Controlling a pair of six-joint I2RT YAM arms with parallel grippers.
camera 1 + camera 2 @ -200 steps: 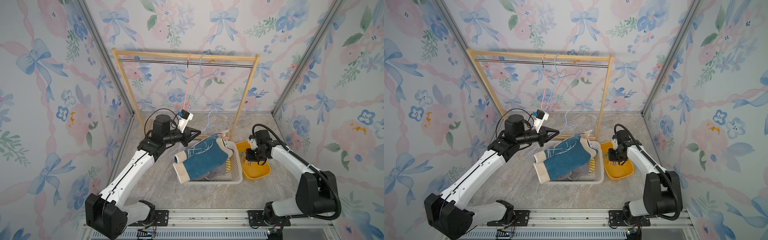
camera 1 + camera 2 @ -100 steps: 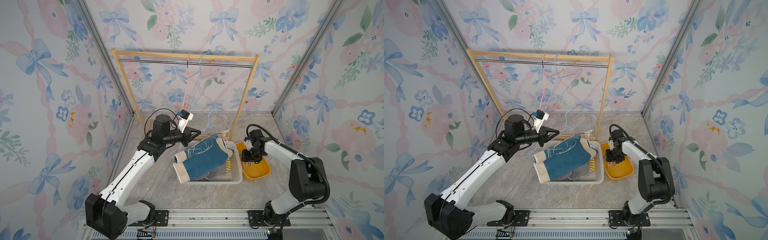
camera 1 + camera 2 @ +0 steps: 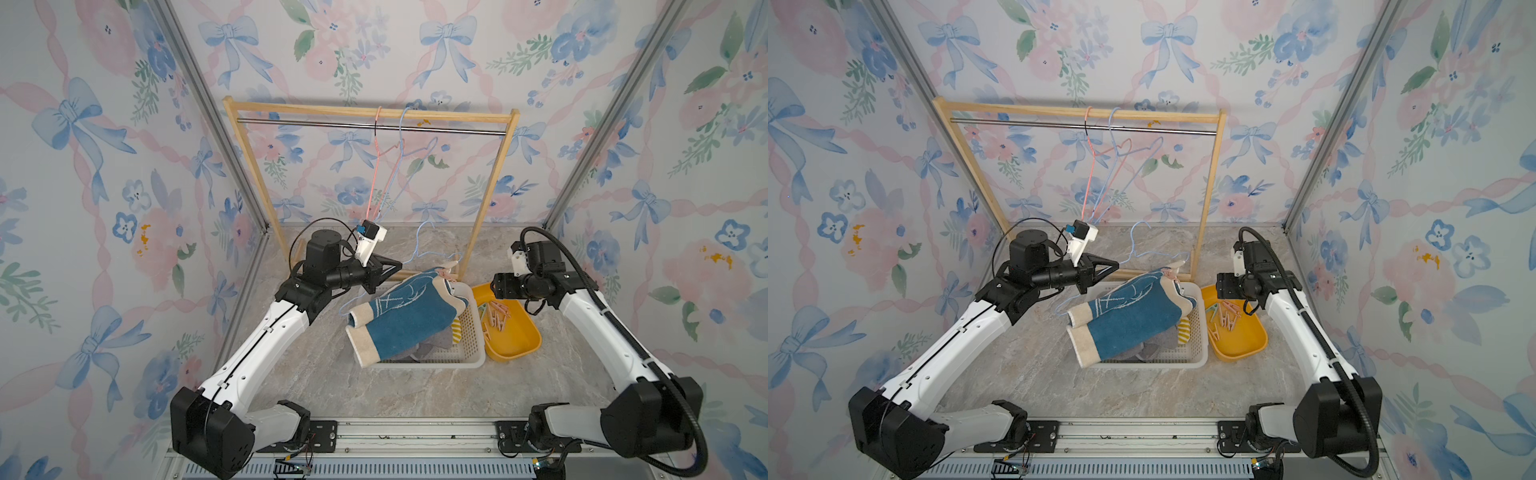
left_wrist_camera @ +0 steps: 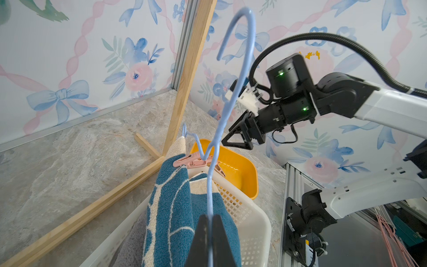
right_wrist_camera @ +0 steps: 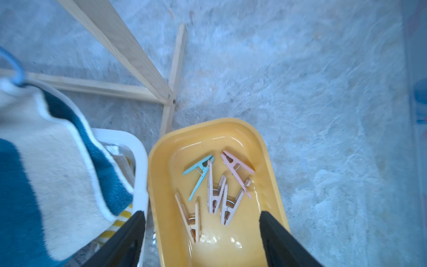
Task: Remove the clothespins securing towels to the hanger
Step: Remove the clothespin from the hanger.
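Observation:
My left gripper [image 4: 209, 217] is shut on the wire of a light blue hanger [image 4: 231, 97], seen in both top views [image 3: 399, 264] [image 3: 1117, 264]. The dark blue towel [image 3: 407, 316] [image 3: 1125, 320] hangs from it over the white basket. One pink clothespin [image 4: 191, 161] [image 3: 446, 272] clips the towel's far corner to the hanger. My right gripper [image 5: 202, 213] [image 3: 494, 286] stands open and holds nothing above the yellow tray [image 5: 157, 161] [image 3: 1241, 345]. Several loose clothespins [image 5: 215, 194] [image 3: 496, 318], one light green [image 5: 199, 173], lie in that tray.
The white basket [image 3: 469, 332] [image 4: 254, 231] holds a grey towel [image 3: 436, 345] and a yellow-striped towel [image 5: 120, 219] under the blue one. A wooden rack [image 3: 374, 112] stands behind, with a pink hanger [image 3: 376, 166] and a blue hanger [image 3: 401, 166] on its rail. The rack's post [image 5: 129, 50] is close to the tray.
My right gripper has gone from nearly shut to open over the yellow tray and has risen a little. The left arm and the hanger have stayed still.

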